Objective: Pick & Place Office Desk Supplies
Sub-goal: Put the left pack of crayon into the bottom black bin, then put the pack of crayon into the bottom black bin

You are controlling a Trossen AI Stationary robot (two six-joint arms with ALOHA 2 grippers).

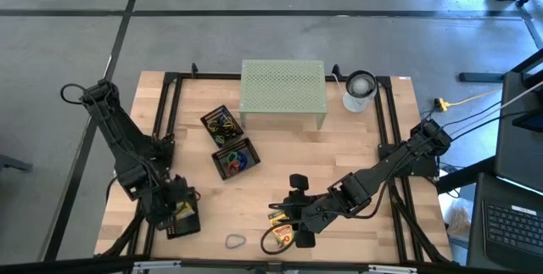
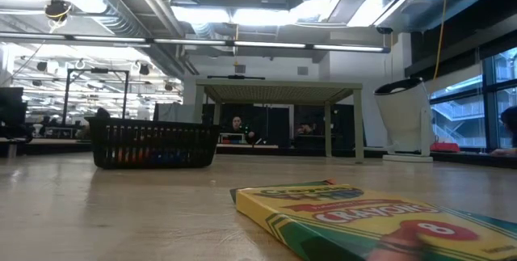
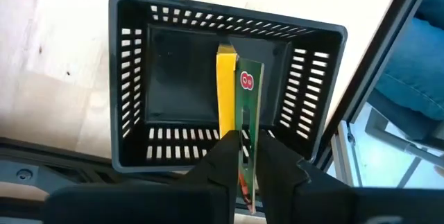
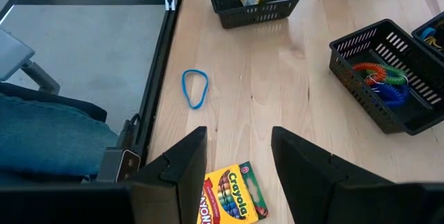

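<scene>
Closest to the low camera lies a flat yellow-green cardboard crayon box point(image 2: 380, 221), face up on the pale wooden table point(image 1: 280, 176). Taking the pale green perforated metal riser point(image 1: 283, 94) at the table's far edge as the landmark, the scene runs as follows.

Far to the left of the riser and at the near edge, the left gripper point(image 3: 241, 163) hangs over a small black slotted plastic basket point(image 3: 132, 106). Its fingers are closed on a second yellow-green crayon box point(image 3: 239, 106), held upright on its narrow edge, its far end down inside the basket.

Just in front of the riser's left leg sit two black mesh trays. The nearer-to-riser tray point(image 1: 218, 124) holds yellowish loops; the other tray point(image 1: 235, 159), slightly further forward, holds coiled rubber-band loops in orange, green and blue point(image 4: 378, 78).

Forward of those trays, near the table's front edge, a single blue rubber-band loop point(image 4: 195, 87) lies flat on the wood, apart from everything else.

Straight in front of the riser, at the near edge, the right gripper point(image 4: 239, 158) hovers with its two fingers partly open and holding nothing. The flat crayon box point(image 4: 230, 195) lies directly beneath the gap between them, untouched.

Immediately to the right of the riser stands a white-grey cylinder point(image 1: 360, 90).
</scene>
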